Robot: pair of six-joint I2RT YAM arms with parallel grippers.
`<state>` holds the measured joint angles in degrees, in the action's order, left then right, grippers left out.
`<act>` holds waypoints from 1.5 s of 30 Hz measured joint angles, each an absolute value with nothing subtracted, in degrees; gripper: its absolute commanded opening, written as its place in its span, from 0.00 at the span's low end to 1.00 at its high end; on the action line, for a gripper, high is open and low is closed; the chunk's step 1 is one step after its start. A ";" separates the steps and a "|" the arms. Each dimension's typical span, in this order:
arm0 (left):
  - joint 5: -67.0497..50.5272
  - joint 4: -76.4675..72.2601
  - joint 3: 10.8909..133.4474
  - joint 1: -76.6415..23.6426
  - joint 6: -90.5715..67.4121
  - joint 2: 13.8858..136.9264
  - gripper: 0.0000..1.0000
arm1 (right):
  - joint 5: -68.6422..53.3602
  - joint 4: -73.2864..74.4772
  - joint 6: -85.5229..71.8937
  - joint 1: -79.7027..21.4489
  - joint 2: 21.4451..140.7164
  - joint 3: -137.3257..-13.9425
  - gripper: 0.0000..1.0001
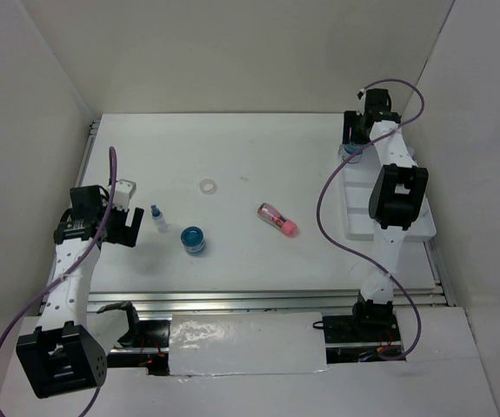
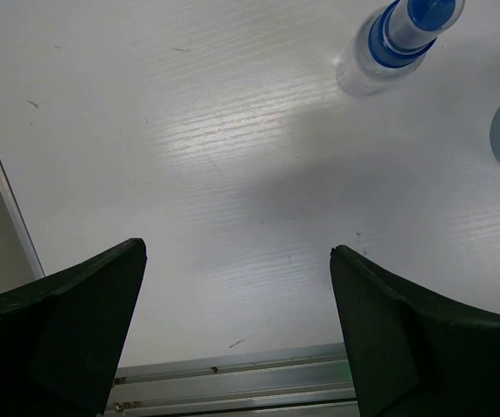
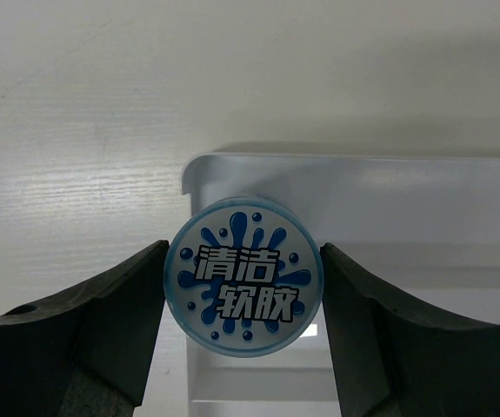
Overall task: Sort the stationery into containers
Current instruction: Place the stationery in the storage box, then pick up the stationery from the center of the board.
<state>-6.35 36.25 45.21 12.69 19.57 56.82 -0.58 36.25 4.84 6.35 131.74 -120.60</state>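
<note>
– So, where's my right gripper [image 3: 243, 261]?
– Clenched on a blue pot [image 3: 243, 295], at the white tray [image 3: 406, 200] corner.
– And my left gripper [image 2: 236, 252]?
– Released, above the counter [image 2: 189, 130] near the small bottle [image 2: 389, 43].

Right claw [image 3: 243, 276] grips blue pot [image 3: 243, 300] (splash-printed, Chinese lettering) at tray [image 3: 406, 200] corner.

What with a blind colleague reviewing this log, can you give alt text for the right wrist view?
The right pincer holds a round blue pot, its lid printed with a blue splash and Chinese characters, between two black fingers. Behind it lies the rounded corner of a flat white plastic tray on a pale table.
</note>
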 measured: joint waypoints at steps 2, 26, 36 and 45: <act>-6.33 36.45 45.21 12.71 19.59 56.71 0.99 | -0.45 36.27 4.99 6.35 131.81 -120.77 0.27; -6.98 36.95 45.21 12.73 19.75 56.97 0.99 | -0.43 36.67 4.97 6.37 135.37 -122.89 0.43; -9.19 37.76 45.21 12.73 21.82 56.40 0.99 | -0.19 36.60 4.12 6.55 136.16 -123.09 0.88; -17.06 42.52 49.95 12.86 26.06 50.65 0.99 | -4.38 37.58 2.55 6.63 129.12 -119.09 0.91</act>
